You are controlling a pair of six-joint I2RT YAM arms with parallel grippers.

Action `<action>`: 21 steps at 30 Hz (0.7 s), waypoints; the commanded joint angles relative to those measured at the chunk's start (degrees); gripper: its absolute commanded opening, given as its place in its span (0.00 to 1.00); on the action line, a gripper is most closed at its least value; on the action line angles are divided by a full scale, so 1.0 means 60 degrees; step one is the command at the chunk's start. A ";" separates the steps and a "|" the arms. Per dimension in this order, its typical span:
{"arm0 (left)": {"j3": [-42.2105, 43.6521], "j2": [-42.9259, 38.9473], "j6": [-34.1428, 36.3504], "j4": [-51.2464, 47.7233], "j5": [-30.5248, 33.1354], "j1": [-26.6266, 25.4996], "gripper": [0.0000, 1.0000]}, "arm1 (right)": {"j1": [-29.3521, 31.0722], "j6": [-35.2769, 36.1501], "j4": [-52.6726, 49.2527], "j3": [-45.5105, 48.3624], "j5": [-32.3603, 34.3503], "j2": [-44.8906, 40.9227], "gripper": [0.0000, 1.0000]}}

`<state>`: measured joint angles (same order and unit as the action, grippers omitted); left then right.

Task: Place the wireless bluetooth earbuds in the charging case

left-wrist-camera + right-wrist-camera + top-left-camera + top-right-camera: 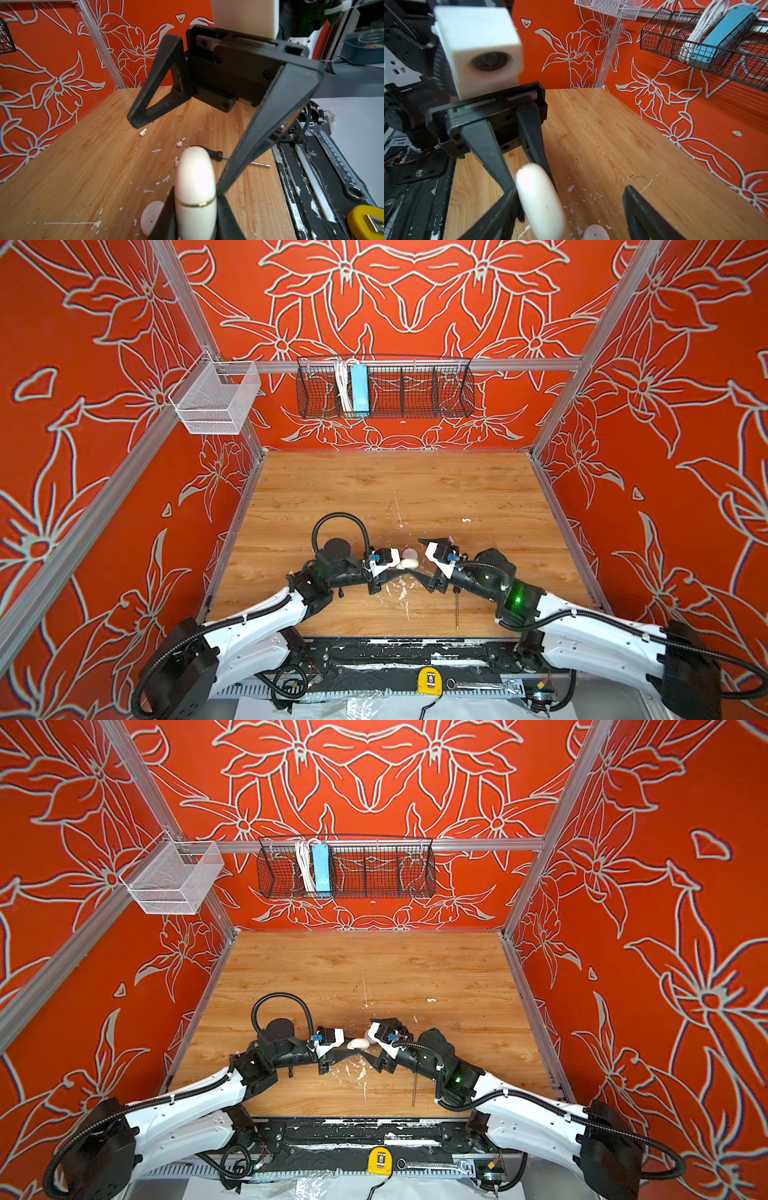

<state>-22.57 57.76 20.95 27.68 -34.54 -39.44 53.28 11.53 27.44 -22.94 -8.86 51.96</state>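
Marking the left gripper as clamped on the charging case, held on edge above the wooden table, lid looking shut with a gold seam band showing (same puck in a top view, mid-front of the table). Marking the right gripper as spread wide with nothing gripped, reaching in from the opposite side so the case sits between its fingers. Seeing that finger right beside the case's edge, can't tell if touching. Counting three wireless bluetooth earbuds loose on the table past the case: farthest just below the tip of the other right finger, middle near the screwdriver handle, nearest half hidden behind the case. Noting a pale round disc flat on the table just beside the left gripper. Noting white paint flecks around, plus a yellow tape measure and a wrench off the table's front edge.
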 commanded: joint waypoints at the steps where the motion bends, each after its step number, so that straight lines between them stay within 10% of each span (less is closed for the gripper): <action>1: 0.0019 -0.0113 0.0075 0.0286 -0.0536 -0.0044 0.00 | -0.0017 -0.0018 -0.0039 -0.0391 0.0765 0.0135 0.80; 21: -0.0018 0.0186 0.0385 0.0308 -0.1142 -0.0077 0.00 | -0.0031 -0.0450 -0.0238 -0.0659 0.2538 0.0363 0.64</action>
<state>-22.39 59.02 21.26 28.62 -32.99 -38.52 54.48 9.98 25.02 -24.91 -4.78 54.26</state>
